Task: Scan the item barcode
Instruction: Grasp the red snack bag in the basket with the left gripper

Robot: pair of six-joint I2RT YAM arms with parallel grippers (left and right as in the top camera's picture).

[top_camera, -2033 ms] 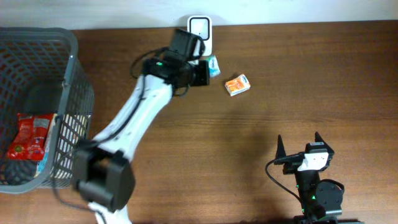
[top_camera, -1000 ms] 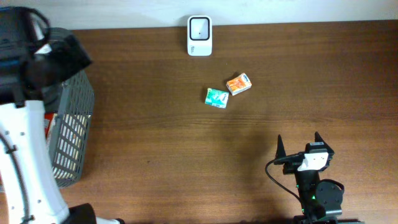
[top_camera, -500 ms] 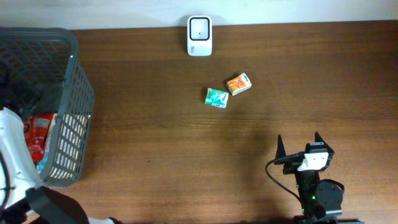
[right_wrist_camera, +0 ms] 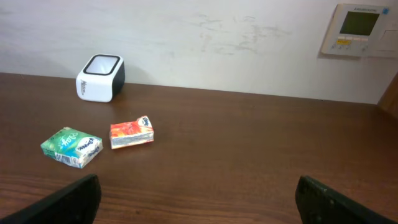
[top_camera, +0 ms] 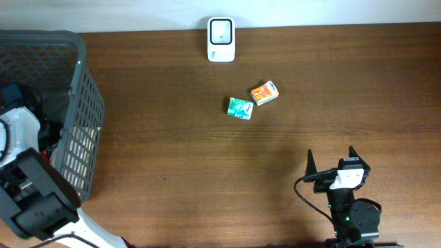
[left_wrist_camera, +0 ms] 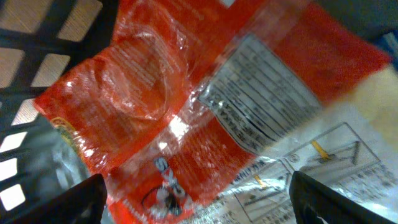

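Observation:
Filling the left wrist view, a red crinkly packet (left_wrist_camera: 180, 106) with a printed label lies in the grey basket (top_camera: 84, 89), on top of a pale printed packet (left_wrist_camera: 323, 168). My left gripper (left_wrist_camera: 199, 202) is down inside the basket just above them, open, one finger near each lower corner of that view. The white scanner (top_camera: 221, 39) stands at the table's far edge. A green box (top_camera: 240, 107) and an orange box (top_camera: 264, 93) lie side by side on the table. My right gripper (top_camera: 332, 160) rests open near the front edge, holding nothing.
The basket's mesh wall (left_wrist_camera: 37, 37) stands close on the left of the left wrist view. In the right wrist view I see the scanner (right_wrist_camera: 99, 78), the green box (right_wrist_camera: 71, 147), the orange box (right_wrist_camera: 132, 132) and a wall panel (right_wrist_camera: 360, 28).
My left arm has swung from the scanner to the basket and dipped into it over the red packet. The green box now lies beside the orange box. The right arm is still.

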